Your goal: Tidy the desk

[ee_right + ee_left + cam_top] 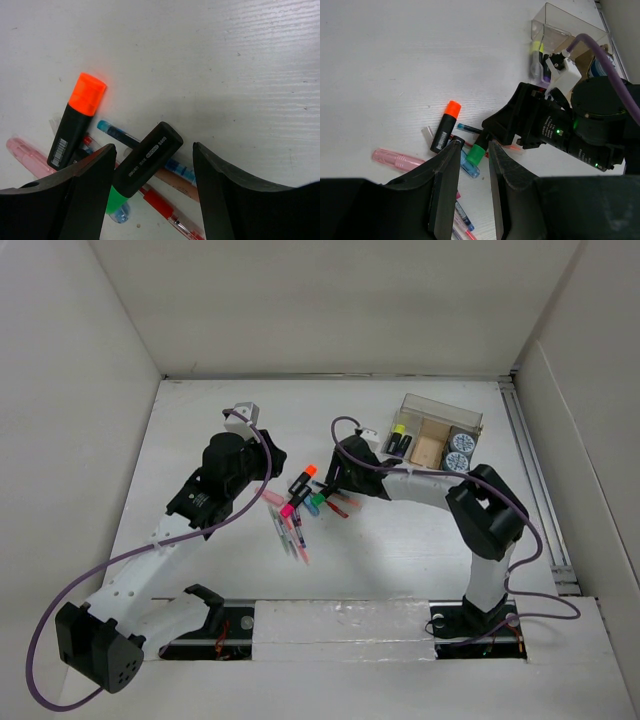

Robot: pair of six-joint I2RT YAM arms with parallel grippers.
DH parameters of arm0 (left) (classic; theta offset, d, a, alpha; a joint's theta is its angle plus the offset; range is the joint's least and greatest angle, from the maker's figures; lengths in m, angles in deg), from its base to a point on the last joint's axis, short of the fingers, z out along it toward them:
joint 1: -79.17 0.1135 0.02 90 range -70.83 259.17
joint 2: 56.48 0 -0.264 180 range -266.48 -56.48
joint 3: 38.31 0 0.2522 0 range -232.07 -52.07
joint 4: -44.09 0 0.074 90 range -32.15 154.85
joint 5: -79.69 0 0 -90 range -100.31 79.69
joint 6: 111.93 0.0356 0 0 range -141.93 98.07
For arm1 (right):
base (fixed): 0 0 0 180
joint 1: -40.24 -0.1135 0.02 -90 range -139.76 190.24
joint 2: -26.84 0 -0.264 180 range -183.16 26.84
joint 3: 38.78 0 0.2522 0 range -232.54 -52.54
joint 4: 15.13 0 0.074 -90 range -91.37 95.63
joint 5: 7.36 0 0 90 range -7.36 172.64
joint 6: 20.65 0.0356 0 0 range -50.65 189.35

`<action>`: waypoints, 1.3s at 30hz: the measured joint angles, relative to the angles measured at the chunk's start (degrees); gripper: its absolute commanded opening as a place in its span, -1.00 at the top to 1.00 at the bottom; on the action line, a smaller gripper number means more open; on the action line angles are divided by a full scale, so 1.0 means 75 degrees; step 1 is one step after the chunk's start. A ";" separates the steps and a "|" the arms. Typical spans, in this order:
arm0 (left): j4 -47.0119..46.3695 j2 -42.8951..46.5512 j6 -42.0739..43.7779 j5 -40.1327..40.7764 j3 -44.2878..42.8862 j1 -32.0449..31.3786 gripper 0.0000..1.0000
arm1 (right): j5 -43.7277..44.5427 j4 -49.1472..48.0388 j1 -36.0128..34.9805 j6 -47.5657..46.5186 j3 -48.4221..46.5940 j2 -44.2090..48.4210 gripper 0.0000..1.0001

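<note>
The white desk (400, 550) holds a loose pile of pens (290, 530) and highlighters at its middle. My right gripper (333, 487) is open and low over the pile. In the right wrist view its jaws (152, 147) straddle a black highlighter with a green cap (145, 160) without touching it. An orange-capped highlighter (77, 120) lies just to the left. My left gripper (255, 485) hovers at the pile's left side. Its fingers (474, 143) are slightly apart and empty, and the green cap (476, 154) shows beyond them.
A clear compartmented organizer (440, 435) stands at the back right and holds highlighters, a wooden block and round blue-white items. It also shows in the left wrist view (555, 30). A pink pen (395, 159) lies left of the pile. White panel walls enclose the desk.
</note>
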 measured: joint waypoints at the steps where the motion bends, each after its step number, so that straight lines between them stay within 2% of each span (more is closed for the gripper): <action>1: -0.0003 0.0000 0.0000 0.0000 0.0000 0.0000 0.48 | -0.0023 0.0015 0.0003 0.0041 -0.0029 -0.0064 -0.36; 6: -0.0003 -0.0003 0.0000 -0.0017 0.0000 0.0000 0.48 | -0.0146 0.0041 0.0006 0.0149 -0.0163 -0.0358 -0.35; 13: 0.0000 -0.0003 0.0000 -0.0032 0.0000 0.0000 0.48 | -0.0338 -0.0070 0.0099 0.0289 -0.0198 -0.0455 -0.09; 17: -0.0003 -0.0003 0.0000 -0.0035 0.0000 0.0000 0.48 | -0.0382 -0.0157 0.0143 0.0417 -0.0195 -0.0495 -0.04; 18: -0.0003 -0.0003 0.0000 -0.0035 0.0000 0.0000 0.48 | -0.0399 -0.0195 0.0166 0.0443 -0.0192 -0.0504 0.01; 19: -0.0003 -0.0003 0.0000 -0.0035 0.0000 0.0000 0.48 | -0.0405 -0.0230 0.0178 0.0466 -0.0189 -0.0519 0.18; 24: -0.0003 -0.0003 0.0003 -0.0128 0.0000 0.0000 0.48 | -0.0446 -0.0376 0.0259 0.0606 -0.0169 -0.0632 0.60; 27: -0.0003 -0.0003 0.0000 -0.0175 0.0000 0.0000 0.48 | -0.0455 -0.0527 0.0277 0.0659 -0.0108 -0.0638 0.75; 39: -0.0003 -0.0044 0.0003 -0.0233 0.0000 0.0000 0.49 | -0.0560 -0.1037 0.0318 0.0656 0.0504 -0.0099 0.85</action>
